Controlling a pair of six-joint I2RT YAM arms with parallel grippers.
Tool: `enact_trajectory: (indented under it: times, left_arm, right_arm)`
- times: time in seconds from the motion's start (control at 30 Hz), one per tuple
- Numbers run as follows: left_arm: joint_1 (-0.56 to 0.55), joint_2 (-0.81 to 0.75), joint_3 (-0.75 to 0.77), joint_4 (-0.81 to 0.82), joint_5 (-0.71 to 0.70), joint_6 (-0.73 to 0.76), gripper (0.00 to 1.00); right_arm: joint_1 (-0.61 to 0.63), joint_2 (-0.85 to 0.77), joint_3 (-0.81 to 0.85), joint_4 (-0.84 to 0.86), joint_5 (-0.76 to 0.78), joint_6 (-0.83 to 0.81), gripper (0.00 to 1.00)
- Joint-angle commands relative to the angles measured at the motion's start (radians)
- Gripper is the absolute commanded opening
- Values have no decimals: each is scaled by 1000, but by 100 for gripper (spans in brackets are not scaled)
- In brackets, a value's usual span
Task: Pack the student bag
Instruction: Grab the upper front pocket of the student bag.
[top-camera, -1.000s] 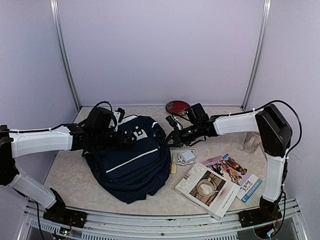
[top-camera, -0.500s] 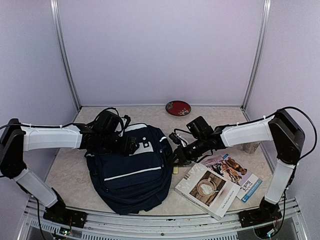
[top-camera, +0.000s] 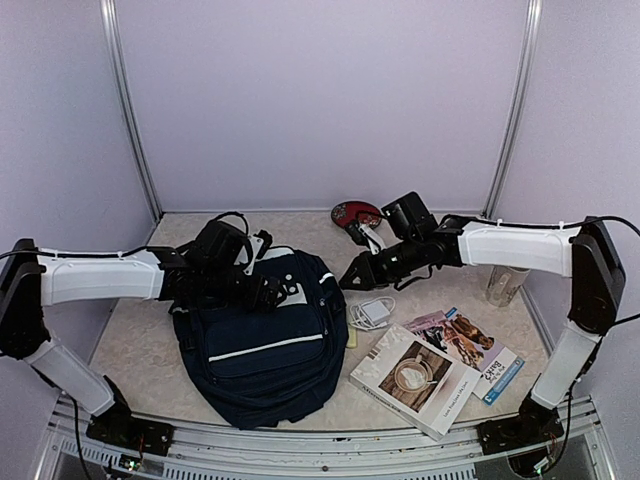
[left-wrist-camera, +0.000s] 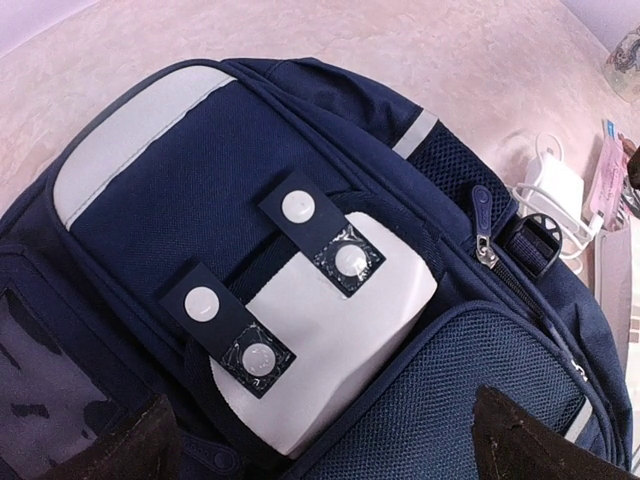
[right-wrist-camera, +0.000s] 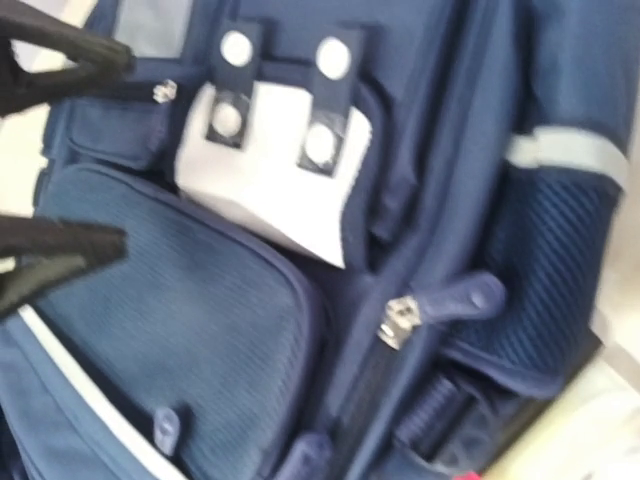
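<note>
Left fingers (left-wrist-camera: 130, 445) spread wide over student bag (top-camera: 265, 340), gripping nothing; right fingers (right-wrist-camera: 60, 245) part-open, empty, beside its zipper (right-wrist-camera: 400, 322). Charger (top-camera: 375, 312), book (top-camera: 410, 378), leaflets (top-camera: 460, 340) lie on worktop (top-camera: 140, 330) right of bag

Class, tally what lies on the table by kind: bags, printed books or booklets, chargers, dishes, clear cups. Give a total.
Bags: 1, student bag
Books or booklets: 3, book, magazine, booklet
Chargers: 1, white charger
Dishes: 1, red dish
Clear cups: 1, clear cup
Total: 7

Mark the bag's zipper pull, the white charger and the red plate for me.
zipper pull (left-wrist-camera: 481, 207): left wrist view, on the blue tab.
white charger (top-camera: 375, 313): top view, middle of its block.
red plate (top-camera: 350, 212): top view, its uncovered left part.
</note>
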Motion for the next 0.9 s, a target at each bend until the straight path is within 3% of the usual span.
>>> enact_trajectory:
  times: [0.0, 0.33, 0.7, 0.77, 0.87]
  left_arm:
    - [-2, -35, 11, -15, 9, 9, 99]
    - [-18, -127, -74, 71, 58, 6, 99]
    - [-27, -118, -91, 73, 51, -15, 99]
    - [-29, -114, -85, 73, 51, -15, 99]
    - [-30, -119, -85, 73, 52, -15, 99]
  right_arm:
    - [51, 53, 27, 1, -1, -5, 21]
    - [79, 167, -28, 145, -126, 116, 26]
    - [79, 232, -84, 308, -292, 208, 32]
    - [80, 242, -81, 323, -302, 214, 30]
    - [79, 240, -81, 325, -300, 210, 16]
